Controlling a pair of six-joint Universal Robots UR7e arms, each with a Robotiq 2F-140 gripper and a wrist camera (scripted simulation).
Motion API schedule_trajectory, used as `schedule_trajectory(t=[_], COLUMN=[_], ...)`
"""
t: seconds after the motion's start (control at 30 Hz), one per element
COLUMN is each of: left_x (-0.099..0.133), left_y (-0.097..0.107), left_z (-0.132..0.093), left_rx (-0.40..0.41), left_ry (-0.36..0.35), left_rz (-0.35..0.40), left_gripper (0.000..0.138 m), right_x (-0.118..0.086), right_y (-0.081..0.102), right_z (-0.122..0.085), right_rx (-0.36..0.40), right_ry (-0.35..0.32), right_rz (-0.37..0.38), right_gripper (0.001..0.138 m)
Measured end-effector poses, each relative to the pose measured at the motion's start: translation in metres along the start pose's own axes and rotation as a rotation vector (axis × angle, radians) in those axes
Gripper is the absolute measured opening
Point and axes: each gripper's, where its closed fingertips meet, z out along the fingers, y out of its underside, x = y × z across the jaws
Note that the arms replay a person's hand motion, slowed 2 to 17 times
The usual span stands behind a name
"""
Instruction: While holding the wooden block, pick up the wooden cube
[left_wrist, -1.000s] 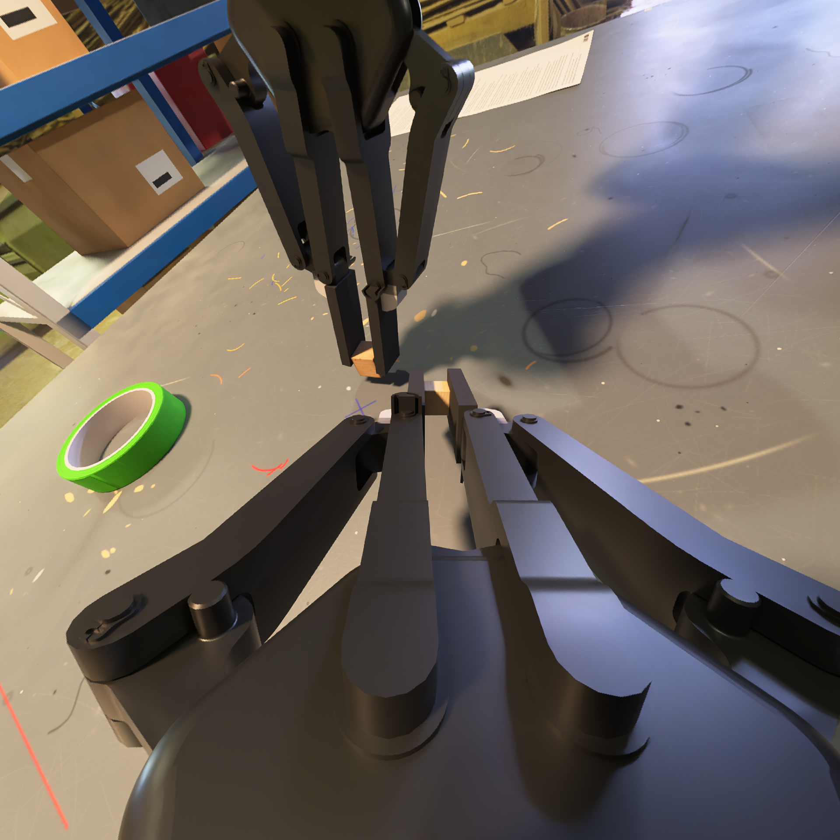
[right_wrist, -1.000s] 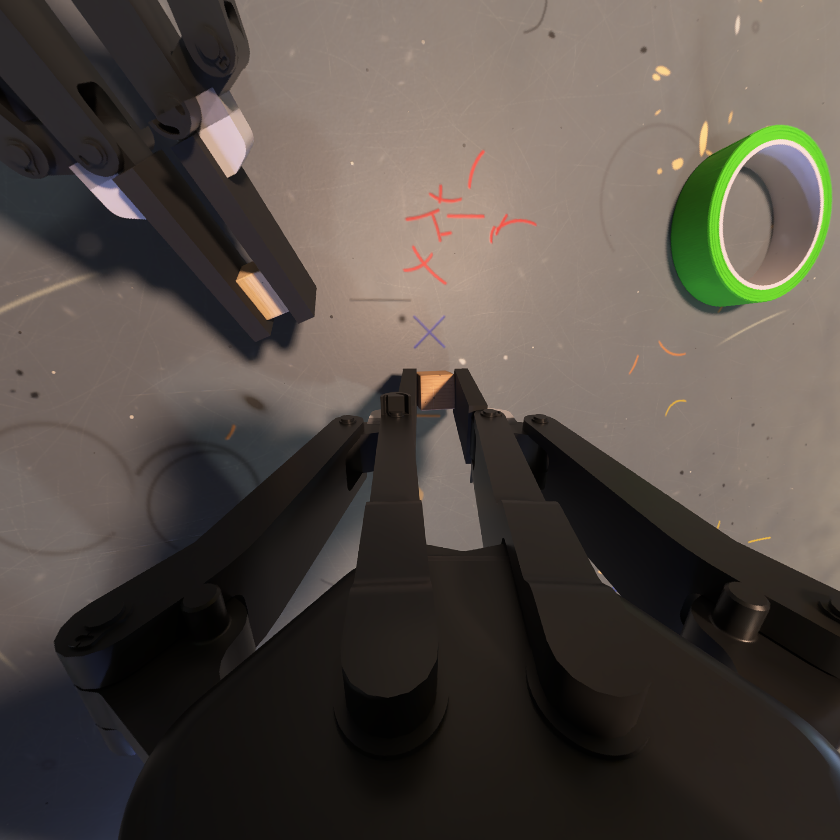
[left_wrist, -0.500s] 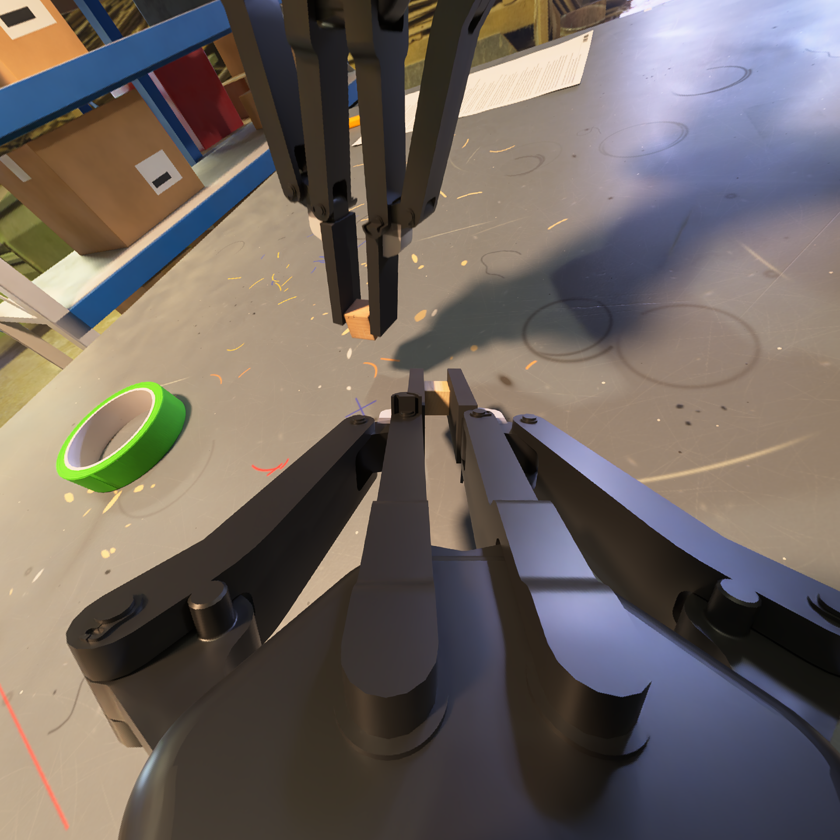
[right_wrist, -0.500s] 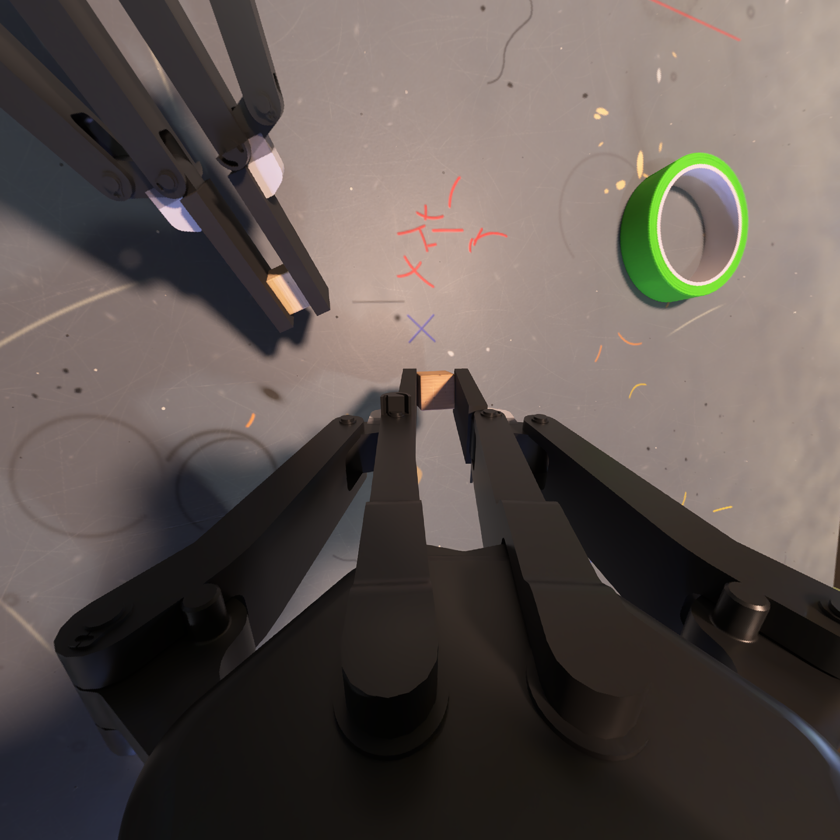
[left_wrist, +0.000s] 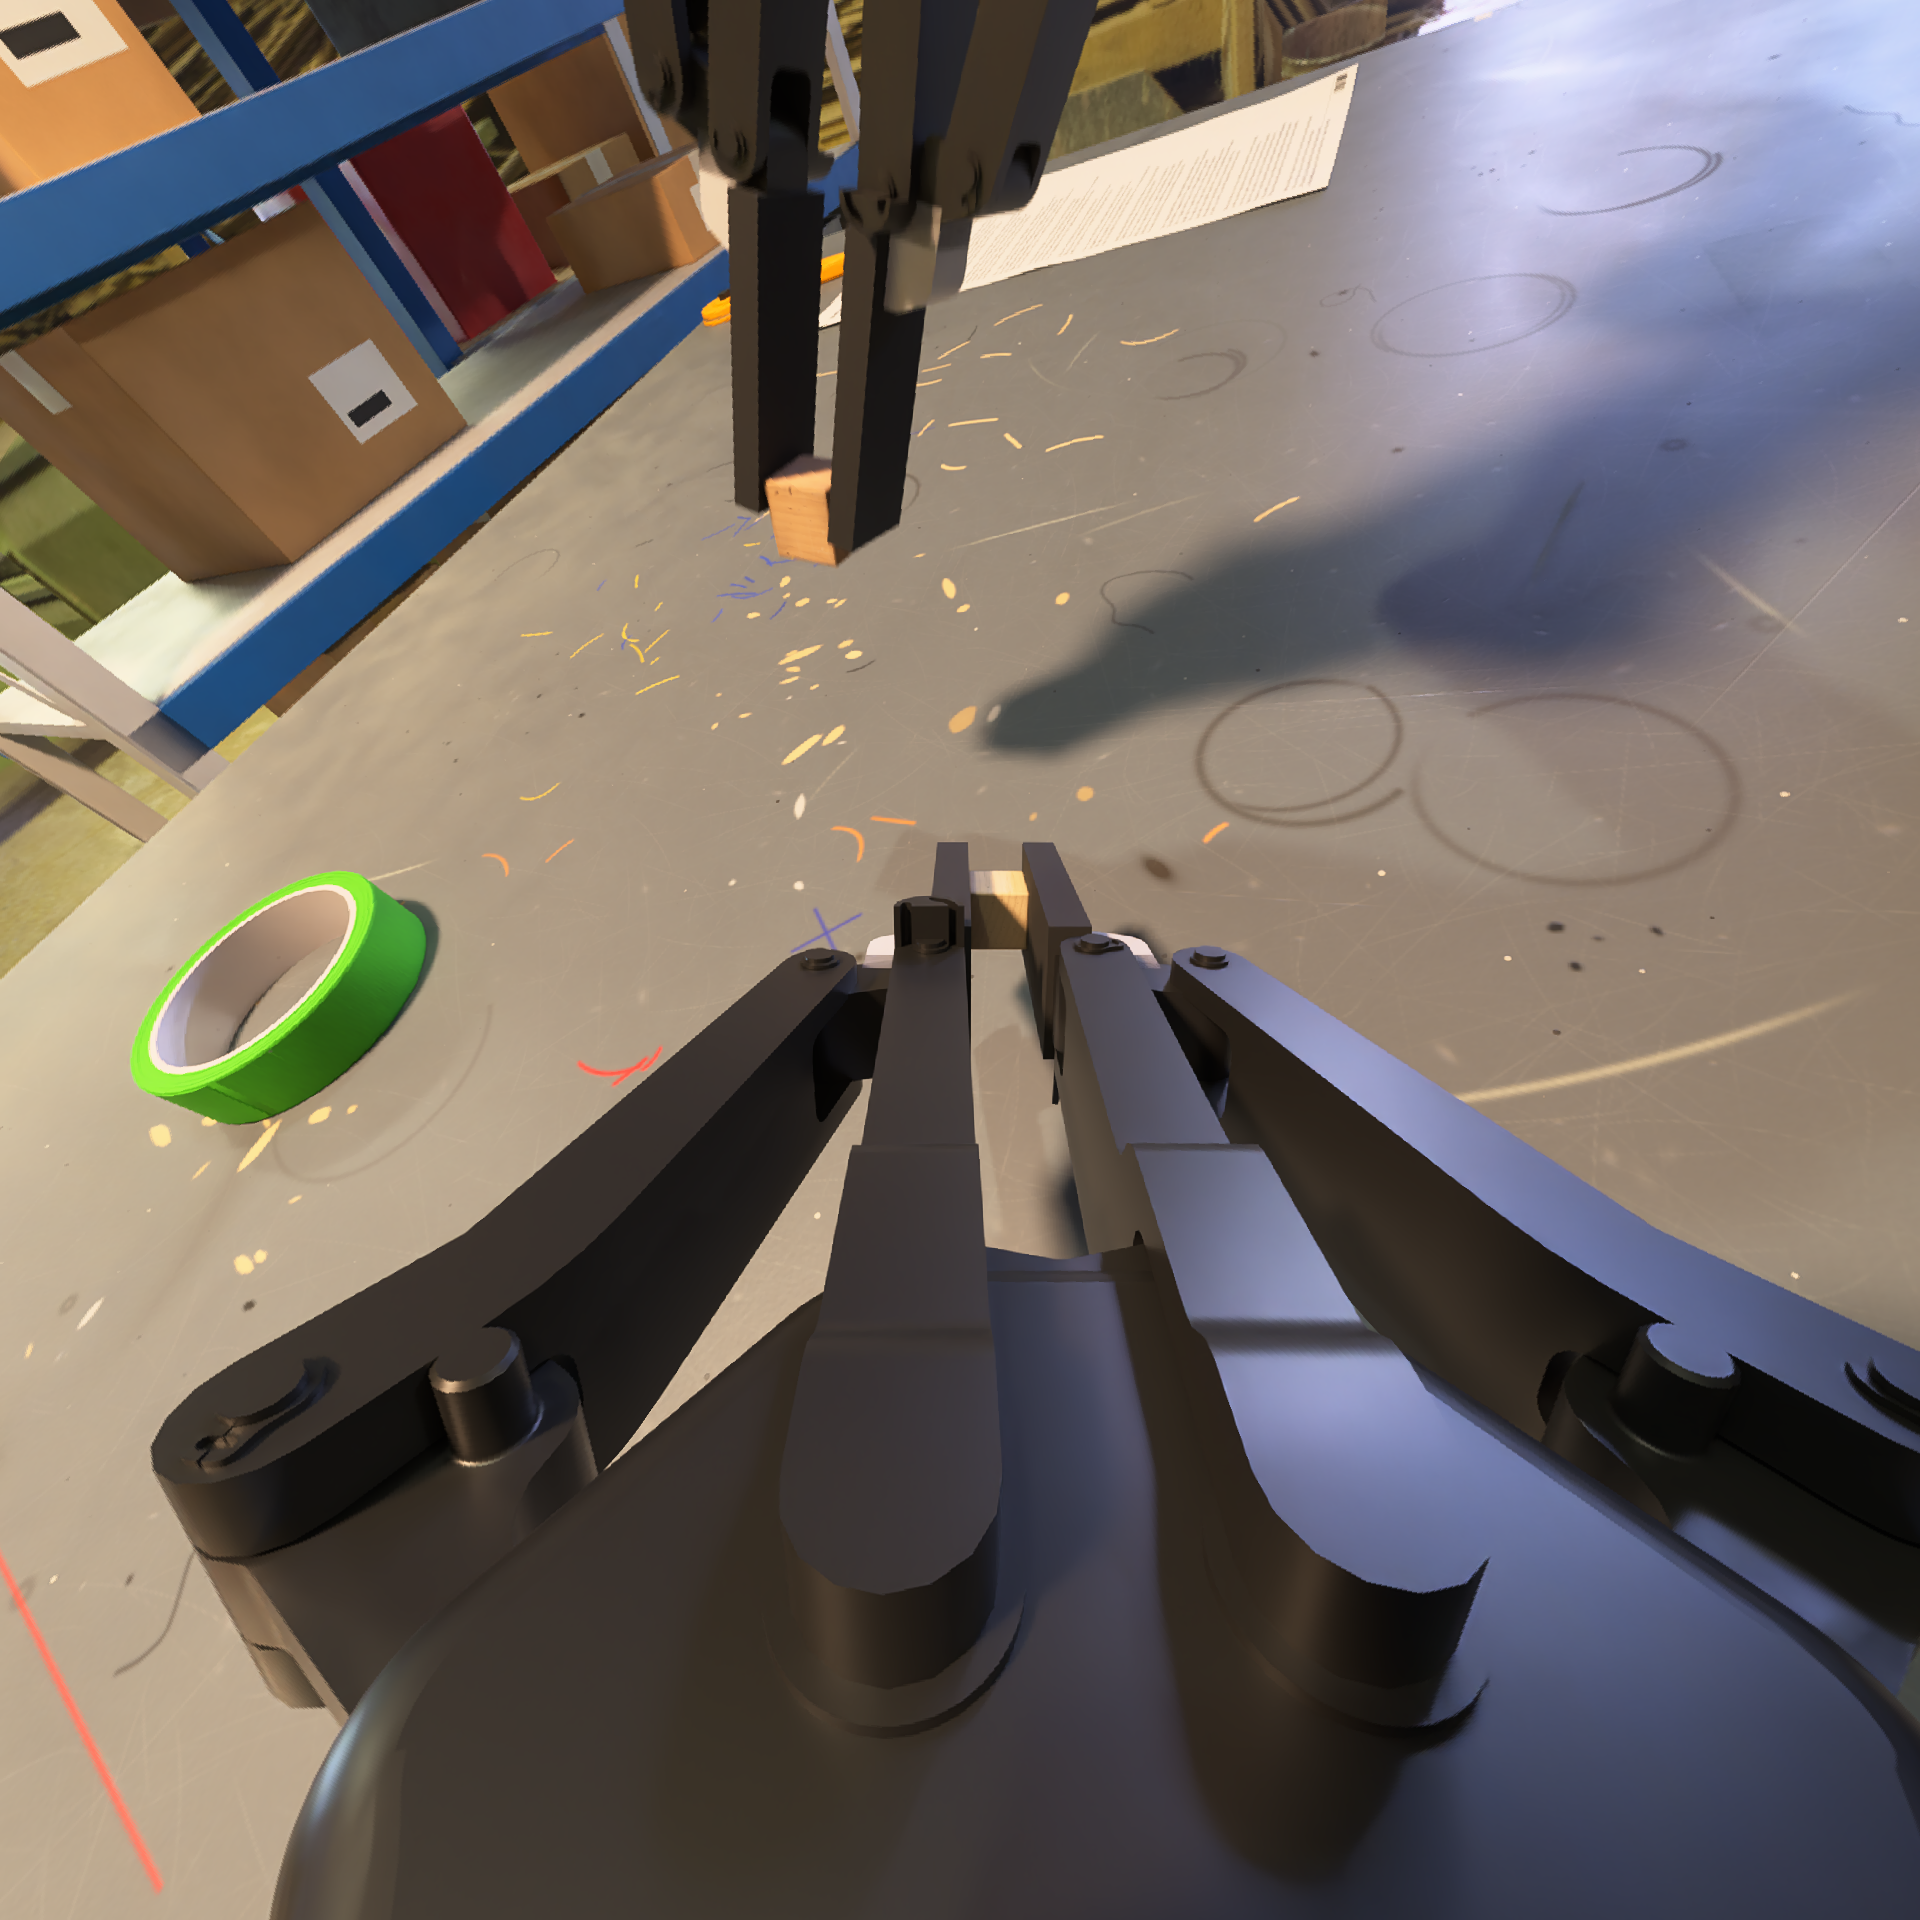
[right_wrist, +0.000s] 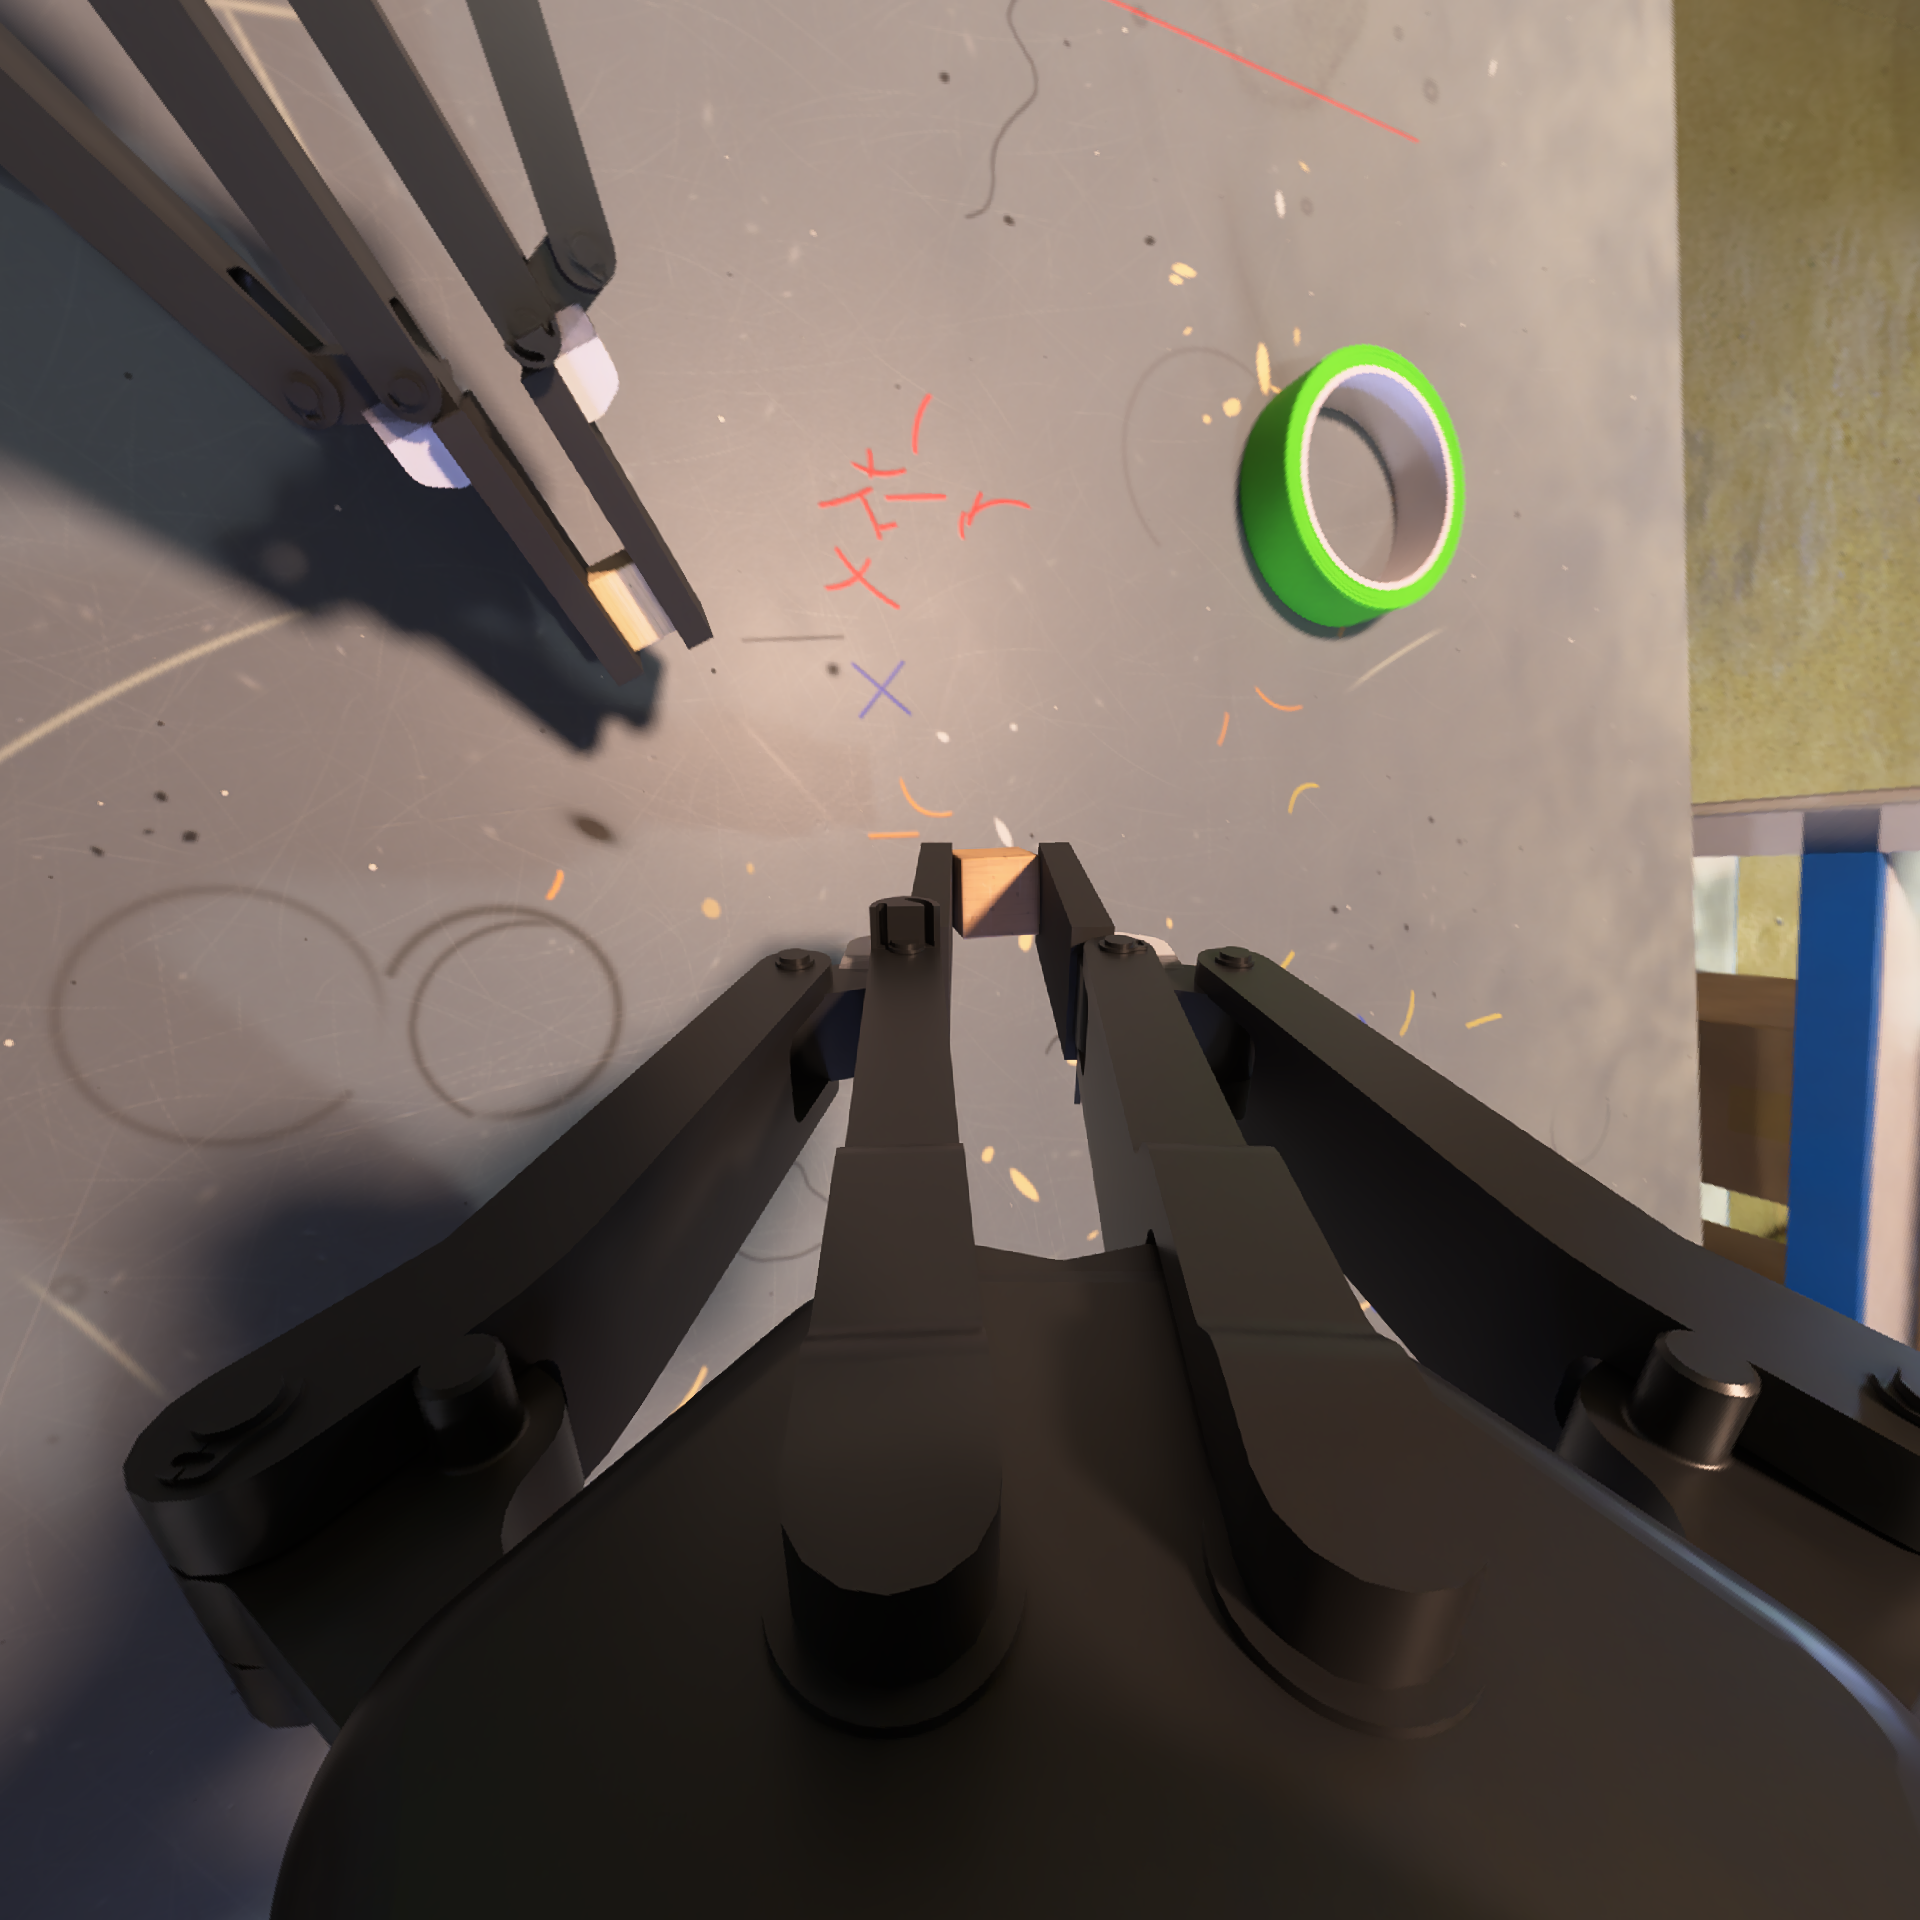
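My left gripper (left_wrist: 997, 871) is shut on a pale wooden block (left_wrist: 1000, 910) and holds it above the grey table (left_wrist: 1455, 540). It also shows in the right wrist view (right_wrist: 652, 636) at upper left, with the block (right_wrist: 621, 608) between its fingers. My right gripper (right_wrist: 994, 864) is shut on a small orange-brown wooden cube (right_wrist: 994, 894), held clear of the table. In the left wrist view the right gripper (left_wrist: 816, 525) hangs from the top, with the cube (left_wrist: 802, 511) between its fingertips, beyond and above the left gripper.
A green tape roll (left_wrist: 358, 1013) lies on the table's left side; in the right wrist view the roll (right_wrist: 1273, 499) is near the table's edge. A paper sheet (left_wrist: 1164, 177) lies at the far end. A blue shelf (left_wrist: 312, 114) with cardboard boxes (left_wrist: 239, 384) stands beyond.
My right gripper has risen from the table with the cube in it and moved away from the left gripper. The left gripper has stayed still with its block.
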Motion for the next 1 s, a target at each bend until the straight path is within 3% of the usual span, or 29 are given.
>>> schedule_trajectory(t=[0.3,0.5,0.7,1.0], left_x=[0.0,0.0,0.0,0.0], left_y=[0.0,0.0,0.0,0.0], left_z=[0.0,0.0,0.0,0.0], left_rx=[-0.002,-0.003,-0.004,-0.008], left_ry=[-0.002,-0.004,-0.007,-0.012], left_rz=[0.003,0.005,0.008,0.016], left_gripper=[0.014,0.014,0.014,0.014], right_x=[0.02,0.036,0.05,0.054], right_y=[0.027,0.055,0.096,0.166], right_z=[-0.036,-0.058,-0.075,-0.087], right_rx=[-0.029,-0.07,-0.155,-0.32], right_ry=[0.101,0.17,0.229,0.265], right_rz=[0.079,0.192,0.389,0.69], right_gripper=[0.022,0.022,0.022,0.022])
